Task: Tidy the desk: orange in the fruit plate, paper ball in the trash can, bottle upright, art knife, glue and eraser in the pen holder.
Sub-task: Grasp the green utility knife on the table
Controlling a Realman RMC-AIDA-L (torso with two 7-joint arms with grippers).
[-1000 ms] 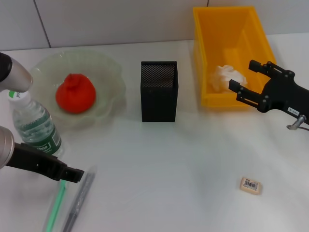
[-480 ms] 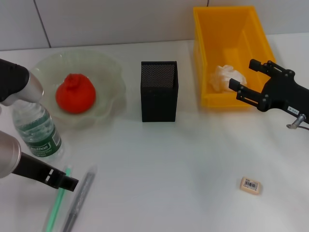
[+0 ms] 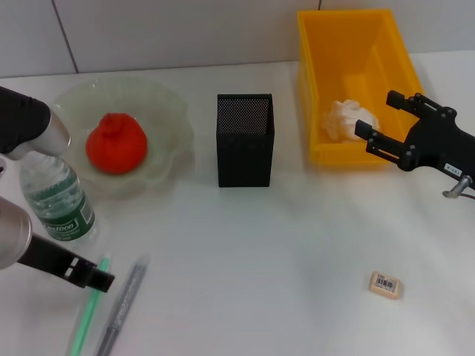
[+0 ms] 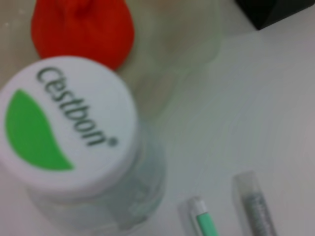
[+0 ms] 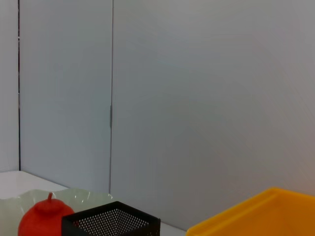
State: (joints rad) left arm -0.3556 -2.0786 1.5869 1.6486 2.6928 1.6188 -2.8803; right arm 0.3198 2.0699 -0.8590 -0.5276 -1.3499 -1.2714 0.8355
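The clear bottle [image 3: 56,199] with a white cap [image 4: 66,120] stands upright beside the fruit plate [image 3: 167,111], which holds the orange [image 3: 115,143]. My left gripper [image 3: 90,259] is open just in front of the bottle, its black finger [image 3: 78,271] clear of it. A green stick [image 3: 87,315] and a grey stick [image 3: 122,305] lie near the front edge; I cannot tell which is the art knife and which the glue. The eraser [image 3: 385,283] lies front right. The paper ball [image 3: 347,119] sits in the yellow trash can [image 3: 386,44]. My right gripper [image 3: 386,122] hangs open and empty beside it.
The black mesh pen holder [image 3: 245,139] stands at the table's middle back, also seen in the right wrist view [image 5: 110,223]. A white wall runs behind the table.
My left gripper has come down a little and shifted slightly, staying close to the standing bottle. The right gripper has shifted very slightly to the right.
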